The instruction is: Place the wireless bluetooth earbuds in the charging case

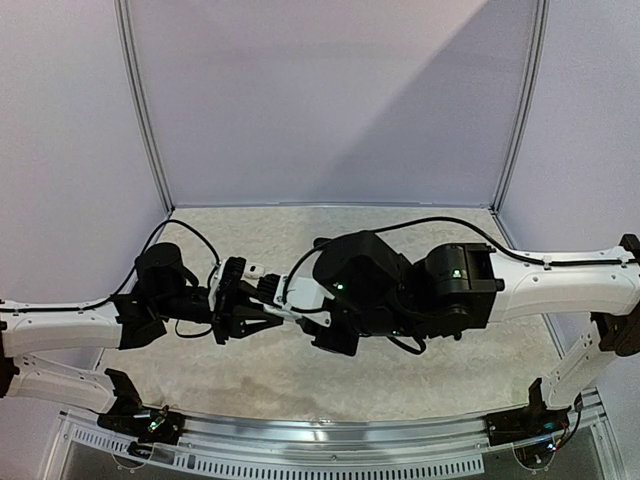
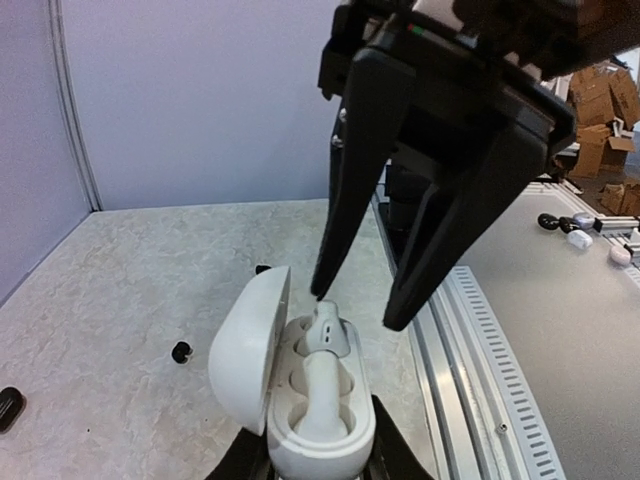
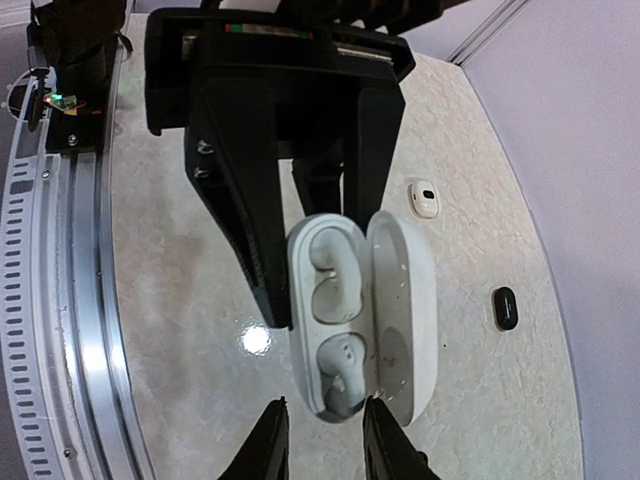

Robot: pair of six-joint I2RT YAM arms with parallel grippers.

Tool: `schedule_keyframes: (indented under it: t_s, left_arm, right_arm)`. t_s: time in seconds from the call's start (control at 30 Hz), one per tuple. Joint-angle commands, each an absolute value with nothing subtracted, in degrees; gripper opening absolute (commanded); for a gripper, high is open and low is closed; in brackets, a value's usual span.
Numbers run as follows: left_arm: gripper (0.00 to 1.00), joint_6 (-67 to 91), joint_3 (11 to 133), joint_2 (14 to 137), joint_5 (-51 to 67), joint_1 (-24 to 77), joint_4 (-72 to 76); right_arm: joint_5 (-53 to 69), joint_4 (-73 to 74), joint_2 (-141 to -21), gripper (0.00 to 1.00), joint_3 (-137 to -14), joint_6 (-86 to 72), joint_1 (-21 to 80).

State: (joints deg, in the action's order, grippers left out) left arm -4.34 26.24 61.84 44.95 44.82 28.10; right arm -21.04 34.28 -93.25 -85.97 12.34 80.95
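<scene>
The white charging case (image 2: 345,440) is open, its lid (image 2: 248,345) swung to the left, and my left gripper (image 2: 315,462) is shut on its base. One white earbud (image 2: 322,395) lies in the near socket. A second white earbud (image 2: 328,335) sits in the far socket and stands a little proud of it. My right gripper (image 2: 360,308) hangs over that end, open, one fingertip (image 2: 322,290) just above the bud. In the right wrist view my left gripper flanks the case (image 3: 300,330) with my right fingertips below it.
On the table beyond the case lie a loose white earbud (image 3: 425,198) and a black earbud (image 3: 505,307). A small black piece (image 2: 181,351) rests left of the case. The table's metal front rail (image 2: 480,330) runs close on the right.
</scene>
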Motion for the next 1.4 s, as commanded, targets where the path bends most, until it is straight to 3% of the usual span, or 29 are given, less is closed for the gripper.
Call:
schedule_keyframes:
  t_s: [0.0,0.13,0.23,0.33,0.43,0.73,0.9,1.13,1.27,1.37]
  left_arm:
    - [0.0,-4.6,26.1,61.3,40.2,44.8,27.0]
    - [0.0,-21.6,26.8,60.3,33.2,44.8,21.6]
    - [0.0,-52.7,27.4,59.9,20.2,44.9,19.8]
    - [0.0,-84.6,26.6,62.6,9.7,44.4,29.1]
    - [0.0,-93.8,27.5,62.7,8.6,44.2,33.4]
    - [0.0,-98.3,25.6,60.9,10.2,44.7,32.6]
    - [0.0,-89.2,26.7,60.2,11.3,45.4,28.5]
    - [0.0,-77.2,30.0,58.7,8.6,45.6,25.3]
    - [0.0,-69.4,31.4,56.9,7.6,45.6,23.7]
    - [0.0,-65.8,31.5,55.7,7.6,45.6,20.6]
  right_arm:
    - [-16.4,38.3,-87.5,0.28,-88.9,10.0,80.8]
    - [-15.8,34.2,-82.0,0.36,-86.8,6.5,80.3]
    - [-20.7,30.2,-78.1,0.38,-83.4,3.6,80.1]
    - [-30.0,30.7,-76.8,0.39,-82.3,1.2,79.9]
    - [-38.1,31.2,-77.7,0.4,-81.8,-1.9,79.5]
    - [-41.8,31.3,-82.3,0.41,-83.5,-5.3,78.6]
    - [-44.2,6.1,-88.2,0.4,-80.0,-2.5,77.1]
    - [-43.5,-16.2,-103.5,0.38,-80.7,-5.8,76.9]
    - [-45.2,-11.8,-108.4,0.36,-79.8,-14.4,76.9]
    - [-48.8,-10.5,-105.1,0.36,-73.1,-24.0,76.9]
